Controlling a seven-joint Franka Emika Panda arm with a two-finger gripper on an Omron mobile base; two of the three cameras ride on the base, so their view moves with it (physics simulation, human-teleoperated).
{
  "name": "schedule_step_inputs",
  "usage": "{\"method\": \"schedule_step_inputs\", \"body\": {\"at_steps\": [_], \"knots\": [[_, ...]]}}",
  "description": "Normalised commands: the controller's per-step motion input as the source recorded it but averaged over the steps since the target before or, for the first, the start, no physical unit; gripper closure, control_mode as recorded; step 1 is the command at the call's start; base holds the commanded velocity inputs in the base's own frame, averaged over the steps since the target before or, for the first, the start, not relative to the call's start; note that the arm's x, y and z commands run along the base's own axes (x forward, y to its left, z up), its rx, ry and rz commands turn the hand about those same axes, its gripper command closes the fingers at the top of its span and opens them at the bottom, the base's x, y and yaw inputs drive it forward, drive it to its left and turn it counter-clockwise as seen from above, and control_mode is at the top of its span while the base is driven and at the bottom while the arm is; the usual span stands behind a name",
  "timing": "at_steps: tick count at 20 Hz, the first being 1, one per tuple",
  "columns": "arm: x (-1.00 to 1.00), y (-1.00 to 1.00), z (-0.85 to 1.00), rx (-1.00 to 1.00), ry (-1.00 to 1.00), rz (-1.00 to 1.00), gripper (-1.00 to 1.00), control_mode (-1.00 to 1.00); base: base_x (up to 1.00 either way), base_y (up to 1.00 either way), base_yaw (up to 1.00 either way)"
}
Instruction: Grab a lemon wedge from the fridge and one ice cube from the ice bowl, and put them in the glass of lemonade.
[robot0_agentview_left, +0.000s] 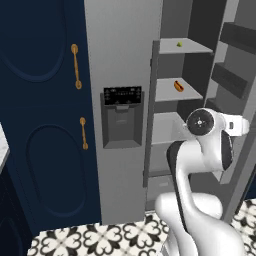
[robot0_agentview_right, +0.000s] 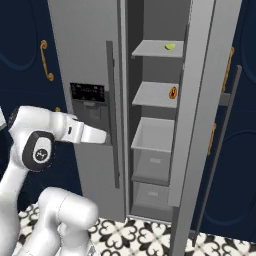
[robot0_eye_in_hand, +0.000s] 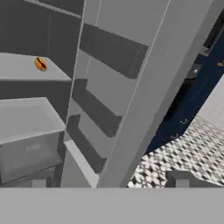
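Note:
The grey fridge (robot0_agentview_left: 120, 50) (robot0_agentview_right: 85, 40) stands with its right door swung open. High on the top shelf lies the tiny yellow-green lemon wedge (robot0_agentview_left: 179, 44) (robot0_agentview_right: 170, 46). One shelf lower rests a red-and-tan hot dog (robot0_agentview_left: 178, 86) (robot0_agentview_right: 173, 92) (robot0_eye_in_hand: 40, 64). My gripper (robot0_eye_in_hand: 109, 183) is open and holds nothing; its dark fingertips (robot0_eye_in_hand: 39, 183) sit wide apart, aimed at the open door's inner side (robot0_eye_in_hand: 131, 87), well below the wedge. The ice bowl, ice cube and glass of lemonade are out of view.
The open door (robot0_agentview_left: 235, 75) (robot0_agentview_right: 200, 100) carries dark shelf bins and juts out to the right. Clear drawers (robot0_agentview_right: 152, 135) fill the lower fridge. Navy cabinets (robot0_agentview_left: 45, 100) with brass handles (robot0_agentview_left: 76, 65) flank the left. Patterned tiles (robot0_agentview_right: 150, 232) cover the floor.

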Motion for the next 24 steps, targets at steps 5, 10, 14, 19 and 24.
{"method": "schedule_step_inputs", "body": {"at_steps": [5, 10, 14, 19, 24], "knots": [[-0.79, 0.56, -0.56, 0.84, -0.01, 0.05, -1.0, -1.0, 0.0, 0.0, 0.0], [0.28, -0.31, -0.83, 0.65, 0.03, 0.38, -1.0, -1.0, 0.0, 0.0, 0.0], [0.22, 0.36, -0.32, 0.09, 0.03, 0.3, -1.0, -1.0, 0.0, 0.0, 0.0], [-0.02, 0.78, 0.0, -0.3, 0.0, 0.02, -1.0, -1.0, 0.0, 0.0, 0.0], [0.0, 0.06, 0.05, -0.11, 0.0, 0.0, -1.0, -1.0, 0.0, 0.0, 0.0]]}}
